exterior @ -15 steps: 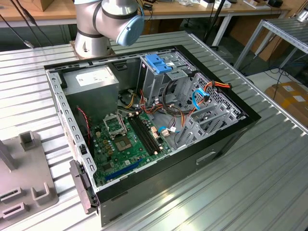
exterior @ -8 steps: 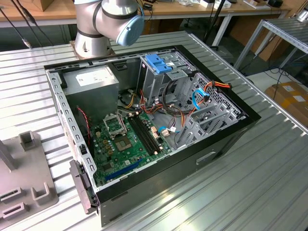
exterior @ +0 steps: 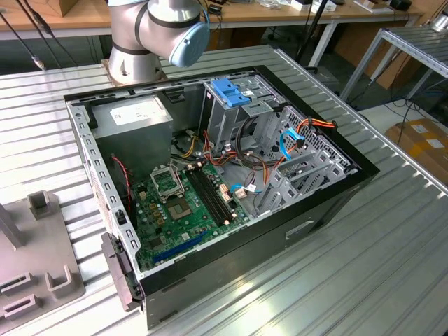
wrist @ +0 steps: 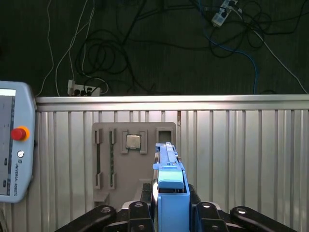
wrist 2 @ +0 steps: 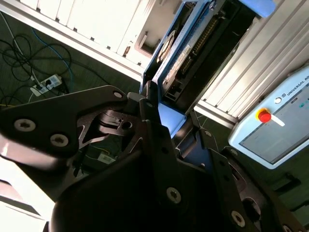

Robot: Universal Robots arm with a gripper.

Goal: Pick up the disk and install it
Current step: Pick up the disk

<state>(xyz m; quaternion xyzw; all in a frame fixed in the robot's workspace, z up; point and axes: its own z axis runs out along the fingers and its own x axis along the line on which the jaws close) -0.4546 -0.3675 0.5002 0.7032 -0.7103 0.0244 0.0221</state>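
Observation:
The disk (wrist: 169, 180) stands edge-on between my gripper's (wrist: 170, 215) dark fingers (wrist: 137, 212), its blue carrier frame facing the first wrist camera. In the second wrist view the disk (wrist 2: 189, 50) shows its blue frame and the circuit-board side, reaching away from the gripper (wrist 2: 164, 118). The gripper is shut on the disk and holds it in the air above the ribbed metal table (wrist: 241, 154), over a grey fixture plate (wrist: 108, 154). The open computer case (exterior: 210, 175) lies on its side in the exterior view, with the arm's base (exterior: 140, 42) behind it.
Inside the case are a grey power-supply box (exterior: 133, 119), a metal drive cage with a blue latch (exterior: 231, 91) and a green motherboard (exterior: 185, 203). The fixture plate (exterior: 35, 259) holds a small chip (wrist: 133, 141). A teach pendant (wrist: 12, 145) lies nearby. Cables cover the floor (wrist: 145, 43).

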